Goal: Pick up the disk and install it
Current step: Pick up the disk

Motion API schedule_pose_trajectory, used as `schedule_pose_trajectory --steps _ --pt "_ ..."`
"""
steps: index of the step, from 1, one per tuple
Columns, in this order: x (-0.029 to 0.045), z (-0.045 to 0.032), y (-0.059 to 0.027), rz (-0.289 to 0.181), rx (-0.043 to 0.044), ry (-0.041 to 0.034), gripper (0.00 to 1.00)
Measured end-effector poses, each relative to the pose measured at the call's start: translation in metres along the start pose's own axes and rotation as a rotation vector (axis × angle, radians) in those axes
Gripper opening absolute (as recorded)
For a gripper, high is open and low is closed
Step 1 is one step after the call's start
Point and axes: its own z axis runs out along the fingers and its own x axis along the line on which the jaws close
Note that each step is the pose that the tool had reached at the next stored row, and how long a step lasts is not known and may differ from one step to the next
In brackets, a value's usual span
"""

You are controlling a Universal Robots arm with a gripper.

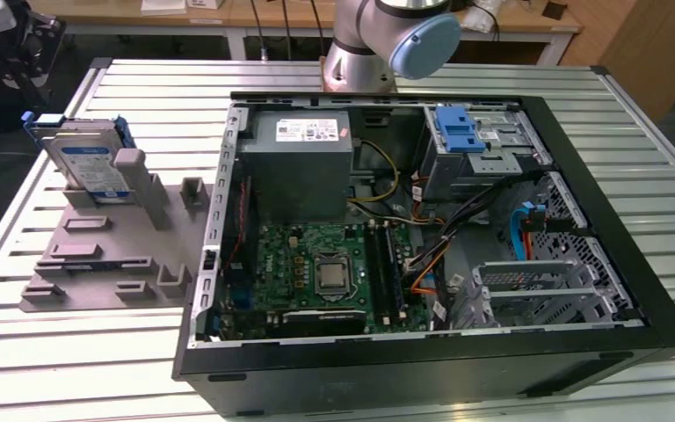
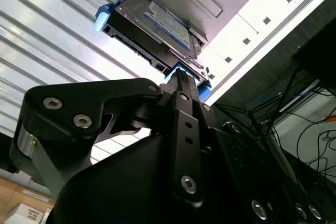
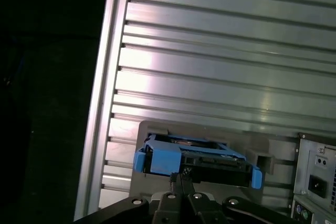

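Note:
The disk [image 1: 89, 163] stands on edge in a grey slotted holder [image 1: 103, 255] at the exterior view's left, its white-and-blue label facing the front and its blue carrier around it. My gripper [image 1: 27, 61] hangs dark above and behind it, near the table's far left corner. In the first wrist view the disk [image 3: 194, 158] appears edge-on from above, and my gripper [image 3: 180, 176] has its two thin fingers drawn together at the carrier's edge, with nothing between them. The second wrist view has the disk's label [image 2: 163, 22] just beyond my gripper [image 2: 185, 77].
An open black computer case [image 1: 431, 356] lies on the slatted metal table [image 1: 68, 369] to the holder's right. Inside are a motherboard [image 1: 326, 272], a power supply [image 1: 302, 167], loose cables and a metal drive cage [image 1: 478, 158] topped by a blue bracket [image 1: 460, 132]. The arm's base [image 1: 367, 44] stands behind the case.

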Motion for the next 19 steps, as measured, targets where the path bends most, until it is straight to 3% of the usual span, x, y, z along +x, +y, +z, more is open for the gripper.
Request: schedule_pose_trajectory --steps 19 --pt "0.0 0.0 0.0 -0.074 -0.0009 0.003 0.11"
